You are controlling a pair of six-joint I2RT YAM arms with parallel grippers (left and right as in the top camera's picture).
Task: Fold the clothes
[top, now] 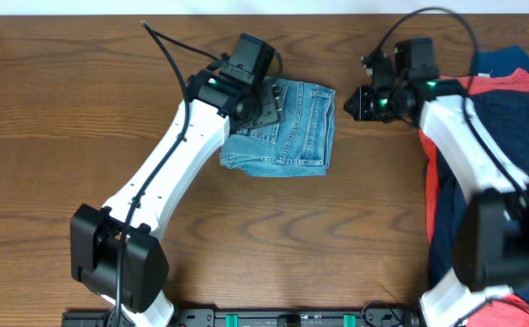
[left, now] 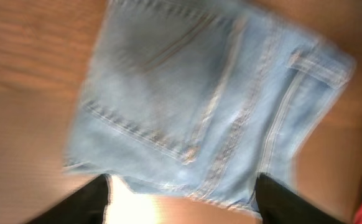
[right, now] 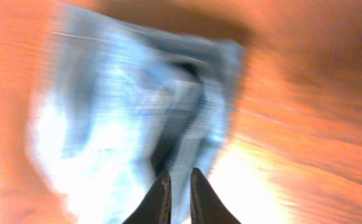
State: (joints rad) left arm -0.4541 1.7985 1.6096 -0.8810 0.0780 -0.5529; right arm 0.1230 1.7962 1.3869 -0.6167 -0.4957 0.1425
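The light blue denim jeans [top: 287, 132] lie folded into a compact rectangle on the table, back pocket and seams facing up. My left gripper [top: 266, 104] hovers over their upper left edge. In the left wrist view its fingers [left: 184, 205] are wide apart and empty, with the jeans [left: 193, 99] just beyond them. My right gripper [top: 360, 102] is just right of the jeans' upper right corner, apart from them. In the blurred right wrist view its fingers [right: 180, 196] are nearly together with nothing between them, pointing at the jeans [right: 125, 118].
A pile of garments lies at the right edge of the table: coral-red [top: 519, 84], navy [top: 519, 136] and a bit of teal [top: 505, 60]. The right arm reaches over this pile. The wooden table [top: 64, 109] fills the left side.
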